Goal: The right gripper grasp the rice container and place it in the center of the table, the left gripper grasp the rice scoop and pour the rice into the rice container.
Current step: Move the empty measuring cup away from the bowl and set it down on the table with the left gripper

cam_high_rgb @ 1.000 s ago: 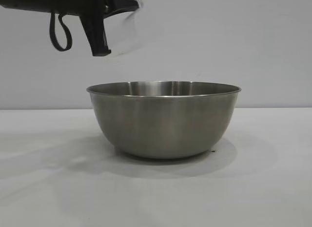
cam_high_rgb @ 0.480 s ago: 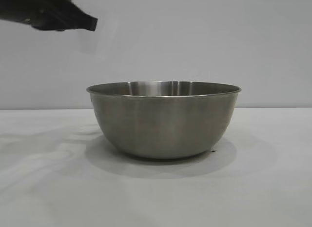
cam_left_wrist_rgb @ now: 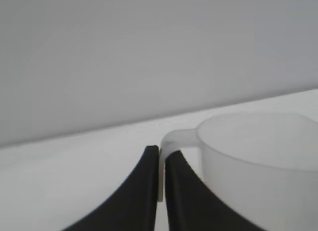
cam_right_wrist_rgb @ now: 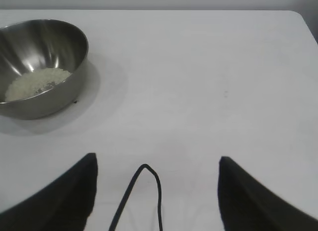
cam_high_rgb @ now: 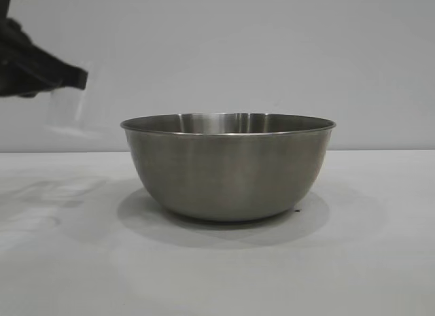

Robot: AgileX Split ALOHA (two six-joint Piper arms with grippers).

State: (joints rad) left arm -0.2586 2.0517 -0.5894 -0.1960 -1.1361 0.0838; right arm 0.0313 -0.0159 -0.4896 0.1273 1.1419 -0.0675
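Note:
The rice container (cam_high_rgb: 228,168), a large steel bowl, stands on the white table (cam_high_rgb: 370,261). In the right wrist view the rice container (cam_right_wrist_rgb: 74,52) holds a heap of rice (cam_right_wrist_rgb: 37,83). My left gripper (cam_high_rgb: 81,78) hangs at the far left, above rim height and clear of the bowl. It is shut on the loop handle of the translucent rice scoop (cam_left_wrist_rgb: 258,161), which shows only as a faint blur (cam_high_rgb: 70,109) in the exterior view. The left fingers (cam_left_wrist_rgb: 144,191) pinch the handle. My right gripper (cam_right_wrist_rgb: 157,160) is open and empty, over bare table (cam_right_wrist_rgb: 223,67) away from the bowl.
A black cable (cam_right_wrist_rgb: 144,186) loops between the right fingers. A plain grey wall (cam_high_rgb: 272,51) stands behind the table. A table corner (cam_right_wrist_rgb: 298,15) shows in the right wrist view.
My left gripper has swung leftward and down, from above the bowl's left rim to the view's left edge, taking the scoop along. The bowl has not moved.

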